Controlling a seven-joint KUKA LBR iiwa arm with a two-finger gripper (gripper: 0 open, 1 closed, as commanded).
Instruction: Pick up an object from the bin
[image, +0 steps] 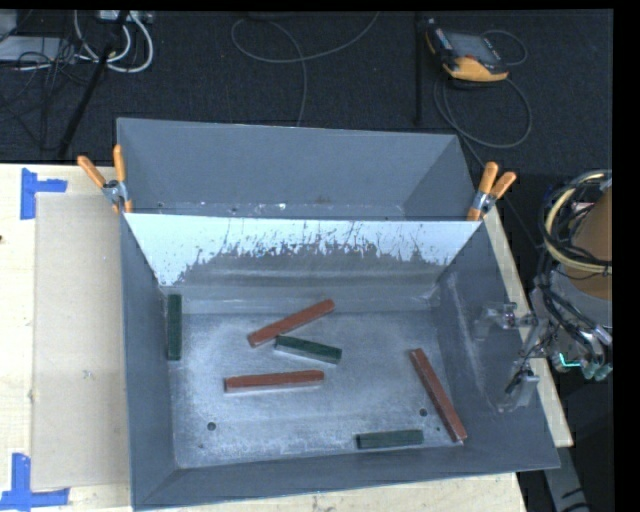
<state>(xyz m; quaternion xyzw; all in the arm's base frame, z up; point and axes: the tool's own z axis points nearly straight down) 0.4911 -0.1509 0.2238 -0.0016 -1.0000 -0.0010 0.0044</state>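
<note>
Bars lie loose and flat on the floor of the grey bin (300, 180), six in all. Against the bin's left wall a left green bar (172, 325) runs along the wall. Toward the bin's middle, a lower red-brown bar (273, 380) lies nearly level. Behind it are a slanted upper red-brown bar (290, 322) and, just beside that one's low end, a middle green bar (308, 348). Near the bin's front wall rests a front green bar (390, 438). At the foot of the bin's right wall a right red-brown bar (436, 394) slants, its near end close to the front green bar.

Over the bin's right wall hangs the gripper (516, 383). How far open it is I cannot tell, and I can make out nothing in its hold. The right red-brown bar is nearest and seems the likeliest pick. To do it well, come inward off the wall, turn the gripper to close across the bar's narrow width, and descend on its middle, away from the front green bar and the sloping wall.
</note>
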